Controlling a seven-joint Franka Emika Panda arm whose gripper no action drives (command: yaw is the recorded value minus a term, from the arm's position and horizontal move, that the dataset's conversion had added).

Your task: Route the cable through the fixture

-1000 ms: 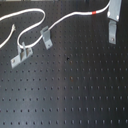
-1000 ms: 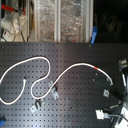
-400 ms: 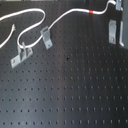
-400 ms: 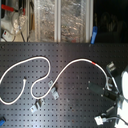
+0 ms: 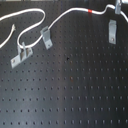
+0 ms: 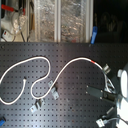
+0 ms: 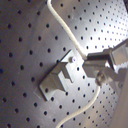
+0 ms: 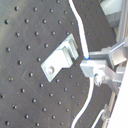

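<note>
Pinched on the cable (image 7: 64,31), the end effector (image 7: 95,67) shows best in both wrist views, where its metal fingers (image 8: 95,67) press together on the white cord just beside a small grey fixture (image 8: 59,61) bolted to the tabletop (image 7: 30,45); the cord runs on past the fingers on both sides, and in the first wrist view it passes close over one end of that fixture (image 7: 60,79) without sitting in it. In the second exterior view the arm (image 6: 120,95) stands at the second exterior view's right, and the dark end effector (image 6: 99,93) reaches in from it, just below the stretch of cable (image 6: 60,75) that carries the red band (image 6: 95,60). From there the cord arcs up and over, dips toward two more fixtures (image 6: 54,93) near the lower middle, loops back, and sweeps round to a free end at the second exterior view's left. In the first exterior view the cable (image 5: 65,16) lies along the top of the black perforated tabletop (image 5: 65,85), with the red band (image 5: 90,10) toward the first exterior view's right. One upright fixture (image 5: 112,31) stands just under that stretch, and two others (image 5: 46,37) sit further toward the first exterior view's left, beside the loop. Cluttered shelves (image 6: 60,22) stand behind the tabletop in the second exterior view.
</note>
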